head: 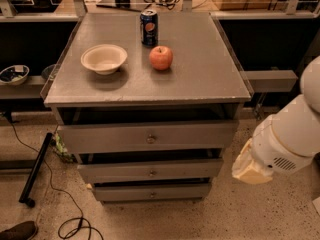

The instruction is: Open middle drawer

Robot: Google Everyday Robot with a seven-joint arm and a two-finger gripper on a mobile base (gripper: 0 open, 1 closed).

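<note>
A grey cabinet has three drawers stacked under its top. The middle drawer (150,170) is the long, low front between the tall top drawer (147,137) and the short bottom drawer (151,192). It has a small round metal knob (152,173) at its centre. A dark gap shows above its front. My gripper (250,168) is at the cream-coloured end of the white arm (290,134), low at the right. It is level with the middle drawer, just right of the cabinet's corner and apart from it.
On the cabinet top (200,79) stand a beige bowl (103,58), a red apple (161,57) and a blue soda can (148,20). A black pole (35,171) and a cable (70,211) lie on the floor at the left. A shoe (17,231) is at the bottom left.
</note>
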